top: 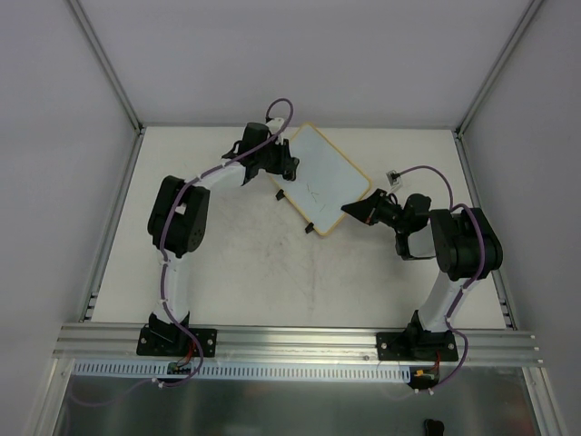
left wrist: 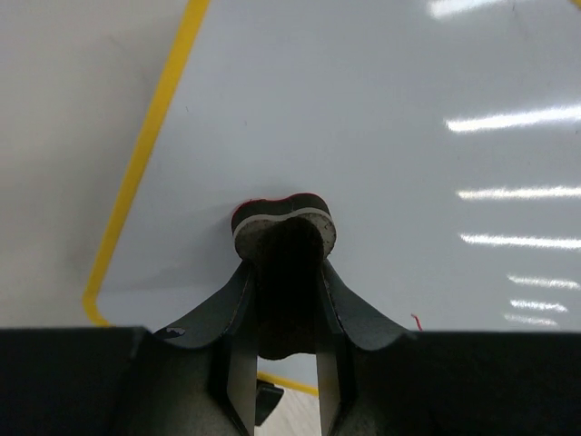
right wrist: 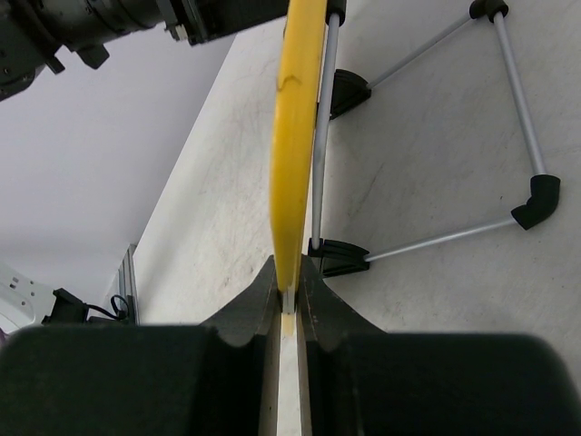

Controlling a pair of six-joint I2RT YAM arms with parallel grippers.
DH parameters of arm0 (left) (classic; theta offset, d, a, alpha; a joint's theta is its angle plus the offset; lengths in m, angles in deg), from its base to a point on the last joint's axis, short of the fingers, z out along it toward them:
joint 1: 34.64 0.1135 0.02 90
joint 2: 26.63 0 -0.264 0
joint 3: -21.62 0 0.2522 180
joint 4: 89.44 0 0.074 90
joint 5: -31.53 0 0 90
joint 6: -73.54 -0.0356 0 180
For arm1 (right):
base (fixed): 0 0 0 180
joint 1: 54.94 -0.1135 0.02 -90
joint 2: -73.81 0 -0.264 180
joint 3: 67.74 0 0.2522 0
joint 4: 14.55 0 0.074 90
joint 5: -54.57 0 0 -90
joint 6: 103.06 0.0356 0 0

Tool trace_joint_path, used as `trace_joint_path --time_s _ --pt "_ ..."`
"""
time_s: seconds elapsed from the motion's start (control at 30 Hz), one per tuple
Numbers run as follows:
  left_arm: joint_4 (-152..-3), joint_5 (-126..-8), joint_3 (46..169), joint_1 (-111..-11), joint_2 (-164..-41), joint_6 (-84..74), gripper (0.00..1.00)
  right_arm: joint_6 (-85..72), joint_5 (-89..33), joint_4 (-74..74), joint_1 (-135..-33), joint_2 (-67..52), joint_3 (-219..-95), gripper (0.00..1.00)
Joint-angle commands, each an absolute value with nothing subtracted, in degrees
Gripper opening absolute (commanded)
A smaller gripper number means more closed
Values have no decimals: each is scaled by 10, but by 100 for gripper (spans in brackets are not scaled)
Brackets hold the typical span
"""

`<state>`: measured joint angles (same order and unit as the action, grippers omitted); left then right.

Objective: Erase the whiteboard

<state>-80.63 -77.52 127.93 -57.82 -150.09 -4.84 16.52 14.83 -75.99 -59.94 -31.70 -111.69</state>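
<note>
From its own wrist camera, the right gripper has its fingers pressed together on the yellow rim of the board, which runs edge-on straight away from the lens. Just right of that rim, a wire stand with black feet rests on the table. The overhead view shows this stand only as two black dots along the board's near-left edge. From above, the right gripper meets the board at its near-right edge. The board lies slanted on the table with a faint scribble near its middle, and that view does not show whether it sits flat or lifted. Farther off, the left gripper is at the board's left edge. Only the left wrist view shows what it carries. There the left gripper is clamped on an eraser, whose round felt face is set against the white board near a rounded corner of the rim. Dark housing cuts off the finger bases, and a tiny red mark on the board is too small to read.
</note>
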Motion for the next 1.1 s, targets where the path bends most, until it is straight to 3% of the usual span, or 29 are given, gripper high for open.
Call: trace_joint_path --time_s 0.0,0.2,1.07 --pt "-752 -775 1206 -609 -1484 -39 0 149 187 -885 -614 -302 -1115 0" --pt "-825 -778 1124 -626 -1456 -32 0 149 187 -885 -615 -303 -1116 0" --pt "-915 -766 1060 -823 -1447 1 0 146 189 -885 -619 -310 -1122 0"
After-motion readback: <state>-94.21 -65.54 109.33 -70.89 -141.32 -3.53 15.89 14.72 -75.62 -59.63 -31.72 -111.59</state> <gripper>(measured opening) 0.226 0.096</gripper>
